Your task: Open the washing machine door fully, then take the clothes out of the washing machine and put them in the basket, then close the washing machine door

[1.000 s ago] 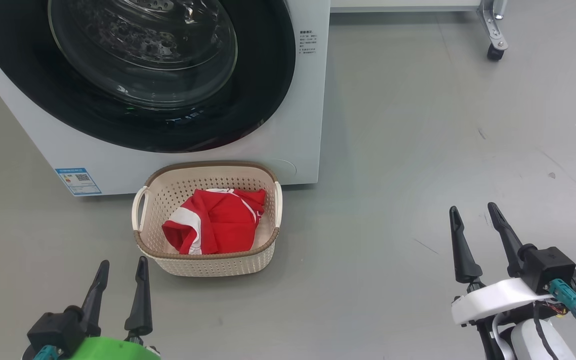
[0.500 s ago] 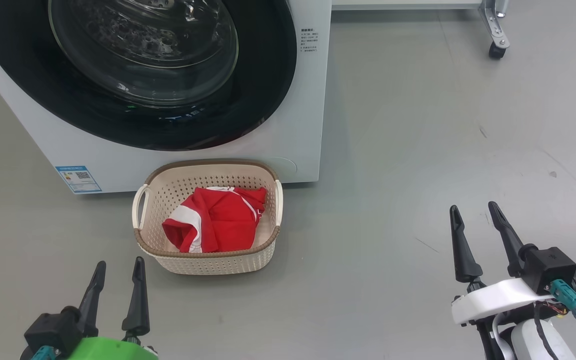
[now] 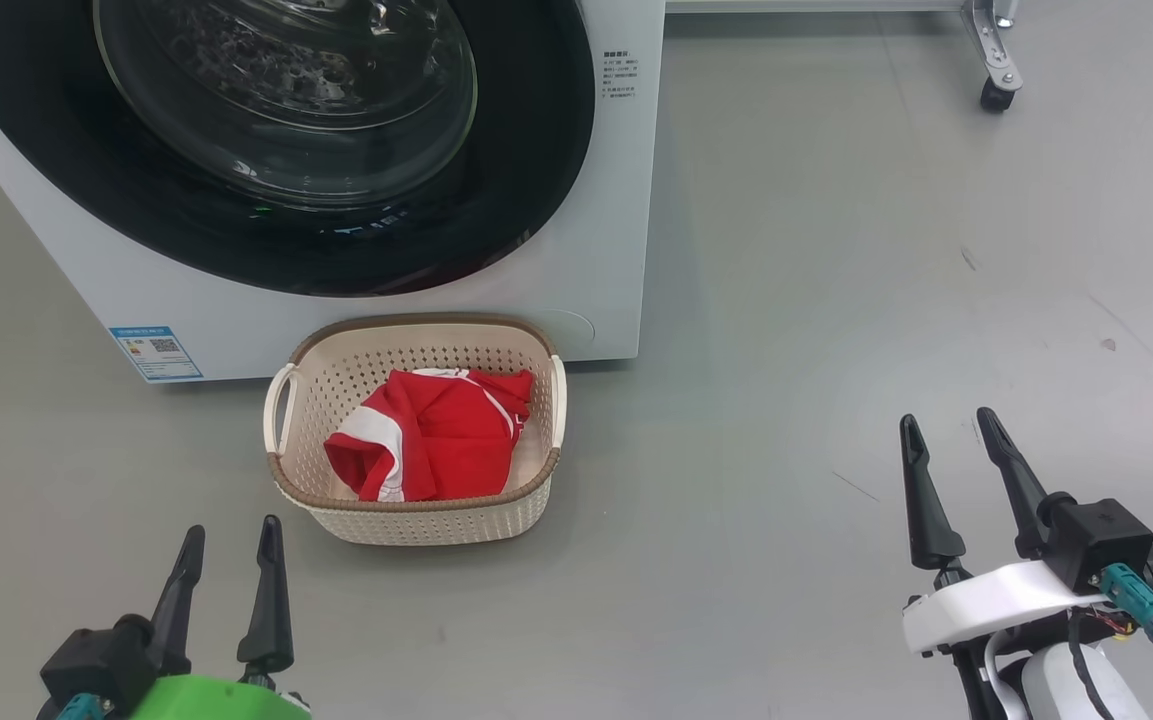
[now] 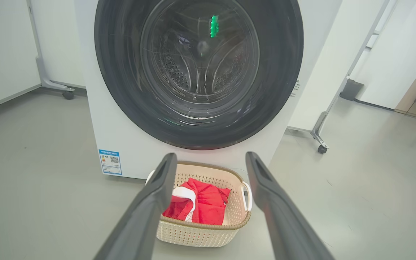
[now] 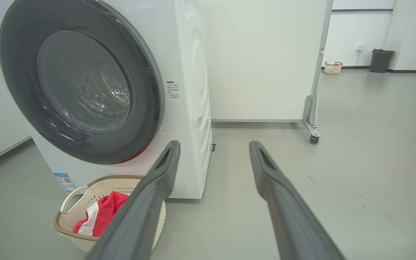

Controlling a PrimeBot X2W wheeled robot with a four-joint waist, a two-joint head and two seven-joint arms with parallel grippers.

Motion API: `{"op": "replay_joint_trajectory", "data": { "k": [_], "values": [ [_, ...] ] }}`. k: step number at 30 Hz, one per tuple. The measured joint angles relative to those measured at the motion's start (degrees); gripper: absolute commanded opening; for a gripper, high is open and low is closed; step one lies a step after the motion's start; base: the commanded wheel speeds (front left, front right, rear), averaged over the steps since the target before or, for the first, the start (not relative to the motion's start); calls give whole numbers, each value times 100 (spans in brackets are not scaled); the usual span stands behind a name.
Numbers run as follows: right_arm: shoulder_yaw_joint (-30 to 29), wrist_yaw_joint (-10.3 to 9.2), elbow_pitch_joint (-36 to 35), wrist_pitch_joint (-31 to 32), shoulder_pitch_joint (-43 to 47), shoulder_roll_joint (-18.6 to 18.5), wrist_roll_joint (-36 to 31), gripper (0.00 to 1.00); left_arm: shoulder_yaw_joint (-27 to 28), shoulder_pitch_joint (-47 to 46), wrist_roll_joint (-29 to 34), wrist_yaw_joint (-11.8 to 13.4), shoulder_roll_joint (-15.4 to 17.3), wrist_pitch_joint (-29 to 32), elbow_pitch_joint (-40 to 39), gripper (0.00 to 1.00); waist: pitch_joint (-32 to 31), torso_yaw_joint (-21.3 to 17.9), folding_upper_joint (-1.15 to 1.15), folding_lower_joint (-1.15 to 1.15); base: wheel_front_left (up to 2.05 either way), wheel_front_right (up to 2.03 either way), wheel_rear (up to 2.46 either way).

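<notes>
The grey floor (image 3: 836, 300) runs wide and bare on the right. The big white washing machine (image 3: 616, 200) stands at the far left, and its front faces the near side. The washing machine door (image 3: 536, 150) sits flat against the machine, closed, with its black ring around the clear glass. A white panel on wheels (image 5: 262, 57) stands behind the machine on the right. The basket (image 3: 436, 520) sits on the floor just in front of the machine, under the door, between the machine and the left gripper (image 3: 233, 527). Its long side runs left to right. The clothes (image 3: 436, 440), red with white stripes, lie bunched inside it. The left gripper hangs low at the near left, near the basket, and its fingers point far, spread apart and holding nothing. The right gripper (image 3: 945, 417) hangs at the near right, well apart from the basket, fingers spread too and holding nothing. A small blue label (image 3: 156, 352) is stuck low on the machine's left.
</notes>
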Motion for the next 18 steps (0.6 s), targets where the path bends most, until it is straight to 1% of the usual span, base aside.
{"op": "replay_joint_trajectory", "data": {
  "k": [10,11,18],
  "values": [
    [-25,18,0,0,16,10,-44,100,32,-1,-2,0,-14,0,53,100,9,-3,0,0,0,0,0],
    [-29,18,0,0,16,11,-45,0,37,-1,-2,0,-14,0,54,0,7,-4,0,0,0,0,0],
    [-10,15,301,26,238,109,-30,0,-9,40,-3,1,-91,1,337,0,6,-4,0,0,0,0,0]
  ]
}}
